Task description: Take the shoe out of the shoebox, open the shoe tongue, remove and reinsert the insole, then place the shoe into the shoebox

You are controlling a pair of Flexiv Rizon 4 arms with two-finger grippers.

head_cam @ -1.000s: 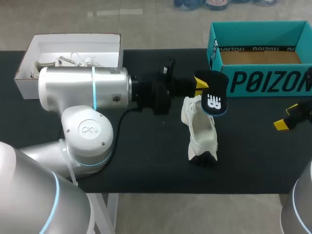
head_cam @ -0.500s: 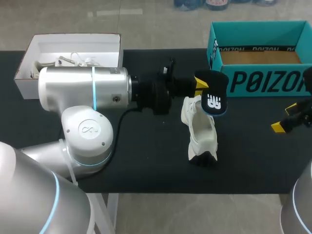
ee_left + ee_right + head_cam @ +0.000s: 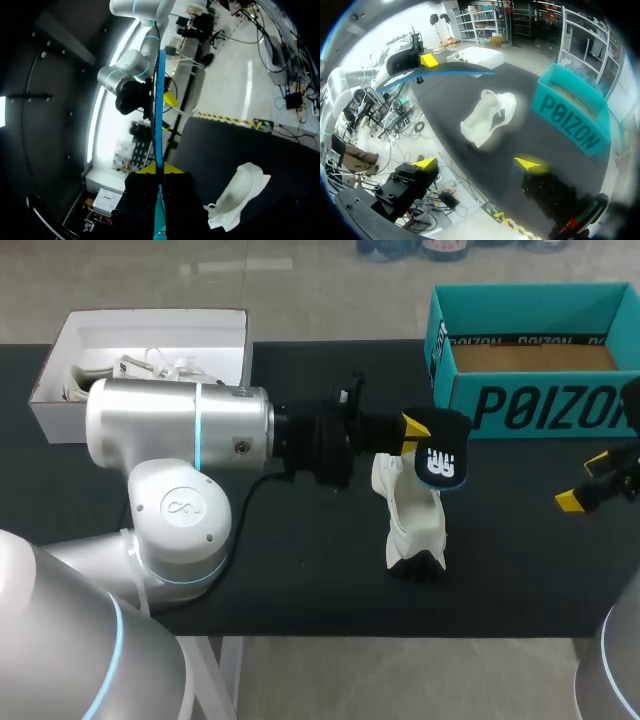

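Note:
A white shoe (image 3: 412, 515) lies on the black table (image 3: 300, 570), its opening turned towards my left arm. Just above its toe end hangs the dark insole (image 3: 441, 454) with a white logo, and my left gripper (image 3: 413, 430) is shut on the insole's edge. In the left wrist view the insole (image 3: 159, 115) shows edge-on as a thin blue line rising from the gripper (image 3: 161, 170), with the shoe (image 3: 239, 192) beside it. The teal shoebox (image 3: 530, 405) stands at the back right. My right gripper (image 3: 583, 482) hovers open at the table's right edge; ahead of the right gripper (image 3: 477, 163) are the shoe (image 3: 487, 117) and shoebox (image 3: 570, 117).
A white box (image 3: 70, 350) holding white shoes sits at the back left, partly behind my left arm (image 3: 180, 435). That arm lies across the table's middle. Bare black tabletop shows in front of the shoe and between the shoe and my right gripper.
My left arm has shifted a little to the right, carrying the insole slightly right and down. The right gripper shifted slightly, then held still. The shoe has not moved.

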